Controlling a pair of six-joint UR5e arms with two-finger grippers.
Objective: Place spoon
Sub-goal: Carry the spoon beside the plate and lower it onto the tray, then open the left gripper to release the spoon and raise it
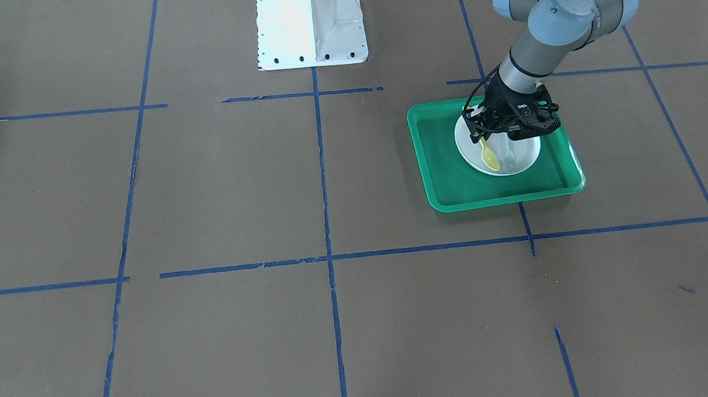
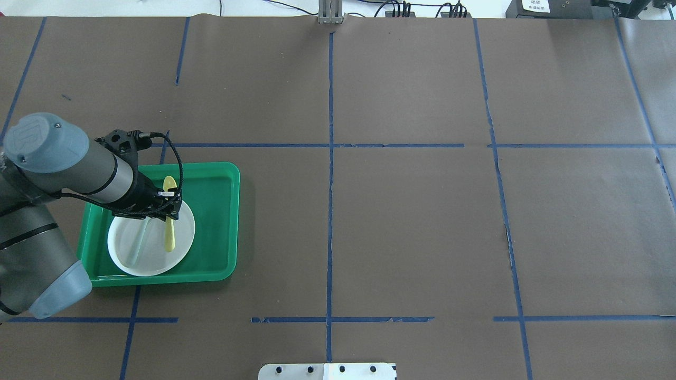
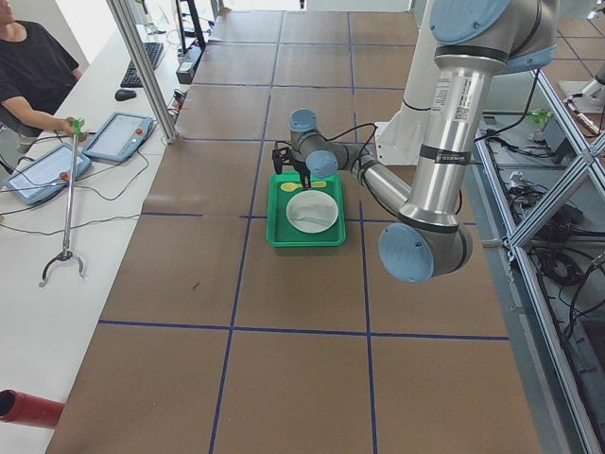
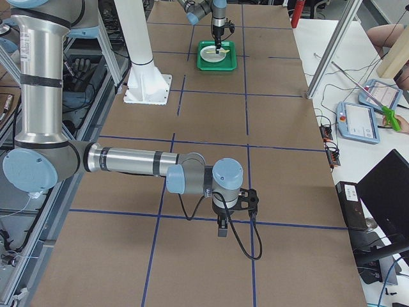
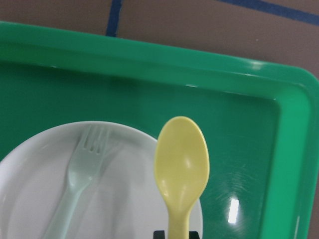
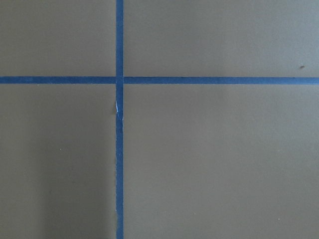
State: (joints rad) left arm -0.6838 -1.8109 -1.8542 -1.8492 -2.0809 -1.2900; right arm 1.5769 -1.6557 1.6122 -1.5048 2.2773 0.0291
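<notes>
My left gripper (image 2: 168,208) is shut on the handle of the small yellow spoon (image 2: 169,232) and holds it just above the white plate (image 2: 132,258) in the green tray (image 2: 216,221). In the left wrist view the spoon's bowl (image 5: 182,164) juts past the plate's rim (image 5: 30,199) over the tray floor (image 5: 239,139). A pale grey-green fork (image 5: 82,169) lies on the plate beside the spoon. The front view shows the gripper (image 1: 493,133) over the spoon (image 1: 488,157). My right gripper (image 4: 220,231) hangs over bare table far from the tray; I cannot tell if it is open or shut.
The brown table is crossed by blue tape lines (image 2: 330,158). The robot's white base (image 1: 310,21) stands at the table's edge. The right wrist view shows only table and a tape cross (image 6: 119,79). Operators sit beside the table in the side views.
</notes>
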